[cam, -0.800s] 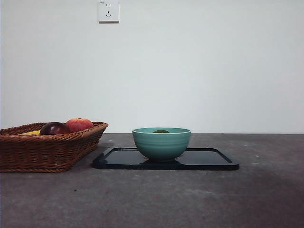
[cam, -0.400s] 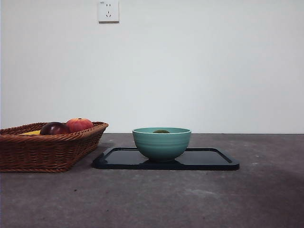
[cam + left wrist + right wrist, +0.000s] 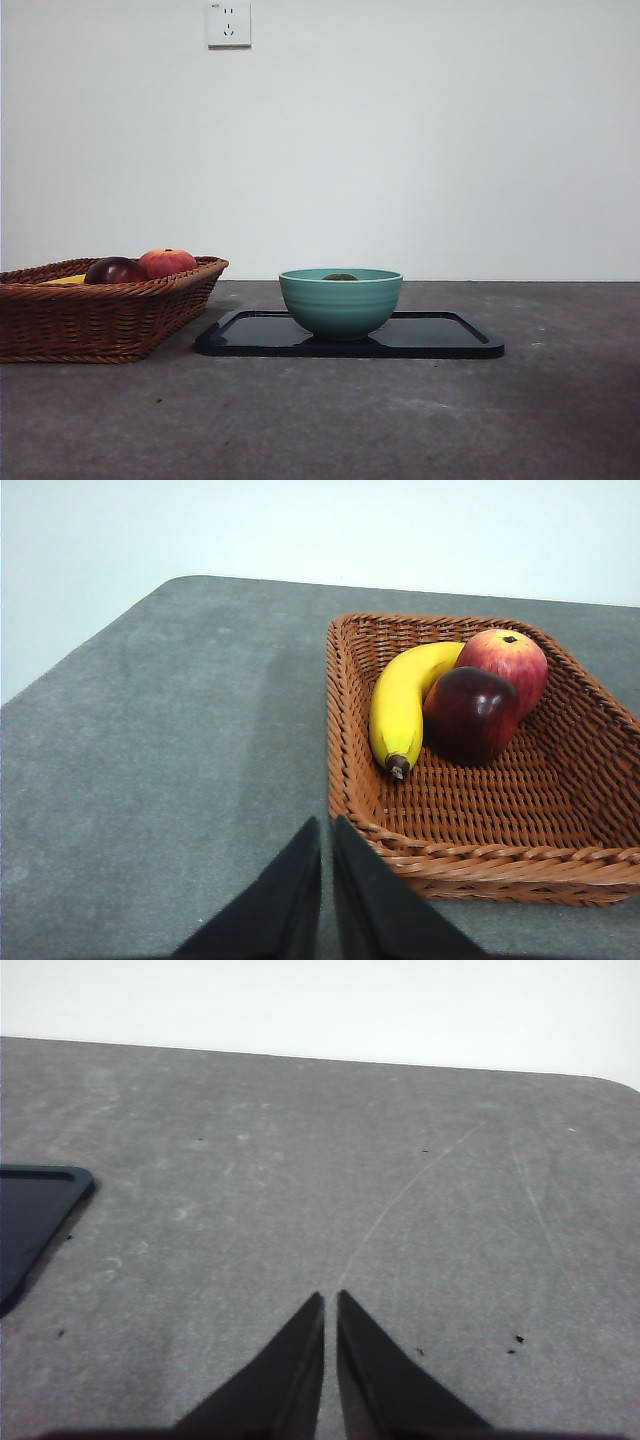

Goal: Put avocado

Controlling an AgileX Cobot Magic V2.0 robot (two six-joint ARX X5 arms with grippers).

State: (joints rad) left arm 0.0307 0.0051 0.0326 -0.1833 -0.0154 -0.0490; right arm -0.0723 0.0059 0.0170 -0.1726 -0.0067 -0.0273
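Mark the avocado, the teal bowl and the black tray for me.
avocado (image 3: 340,277): front view, the dark-green top showing above the bowl's rim.
teal bowl (image 3: 340,305): front view, middle of its outer wall.
black tray (image 3: 440,334): front view, bare surface beside the bowl.

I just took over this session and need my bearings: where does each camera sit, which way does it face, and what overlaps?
Front: low at table height, facing the wall; shows wicker basket, teal bowl holding the avocado, black tray; no arm visible.
Left wrist: above the table, facing the basket's banana; shut left gripper shows.
Right wrist: over bare table; shut right gripper shows.
Shared: basket with left wrist, tray corner with right wrist.
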